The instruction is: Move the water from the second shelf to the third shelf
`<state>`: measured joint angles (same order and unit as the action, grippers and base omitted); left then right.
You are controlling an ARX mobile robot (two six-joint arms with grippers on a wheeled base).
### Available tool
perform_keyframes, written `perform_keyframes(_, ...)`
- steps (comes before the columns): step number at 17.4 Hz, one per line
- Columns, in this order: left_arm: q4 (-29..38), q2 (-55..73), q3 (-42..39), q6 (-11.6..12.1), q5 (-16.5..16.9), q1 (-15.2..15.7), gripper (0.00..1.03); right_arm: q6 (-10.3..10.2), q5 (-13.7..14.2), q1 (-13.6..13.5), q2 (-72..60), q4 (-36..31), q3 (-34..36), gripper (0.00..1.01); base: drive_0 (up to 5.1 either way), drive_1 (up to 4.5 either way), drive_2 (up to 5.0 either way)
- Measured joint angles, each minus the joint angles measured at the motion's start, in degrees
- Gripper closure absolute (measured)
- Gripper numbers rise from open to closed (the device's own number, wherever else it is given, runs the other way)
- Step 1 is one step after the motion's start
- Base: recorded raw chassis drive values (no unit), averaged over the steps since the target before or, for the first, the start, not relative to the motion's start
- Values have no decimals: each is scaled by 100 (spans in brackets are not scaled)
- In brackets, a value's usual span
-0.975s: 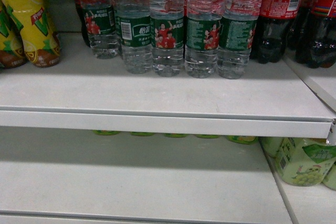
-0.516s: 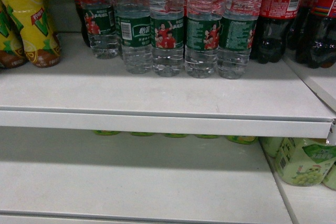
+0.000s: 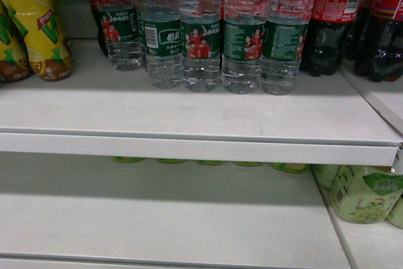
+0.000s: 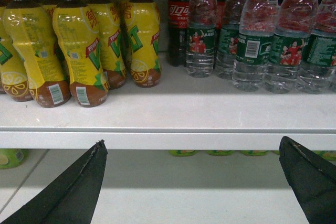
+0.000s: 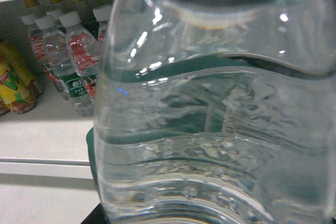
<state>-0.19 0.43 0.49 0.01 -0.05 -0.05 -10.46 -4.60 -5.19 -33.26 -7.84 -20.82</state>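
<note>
A water bottle (image 5: 210,129) fills the right wrist view, pressed close against that claw, whose grip cannot be told. The left gripper (image 4: 191,182) hangs released below the upper shelf (image 4: 168,129).

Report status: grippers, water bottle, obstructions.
Left gripper open, empty, level with the shelf edge. Right gripper's fingers unseen; water bottle fills its camera, probably held. Lower shelf bare at centre, green bottles at right.

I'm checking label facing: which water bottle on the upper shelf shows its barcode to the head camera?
The second water bottle from the left; its neighbours show red-shirted figures instead.
</note>
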Motion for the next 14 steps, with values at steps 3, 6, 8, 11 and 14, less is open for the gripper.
perform_keyframes(3,0,0,0,0,0,0,5,0,2,2,0,0,0,59,0,0,0)
perform_keyframes(6,-2,0,0,-2,2,0,5,0,0,2,0,0,-2,59,0,0,0)
perform_keyframes(8,-20,0,0,-2,2,0,5,0,0,2,0,33,0,59,0,0,0)
perform_keyframes(11,2,0,0,0,4,0,5,17,0,2,2,2,-11,59,0,0,0)
perform_keyframes(14,0,0,0,0,-9,0,5,28,2,2,0,4,-13,59,0,0,0)
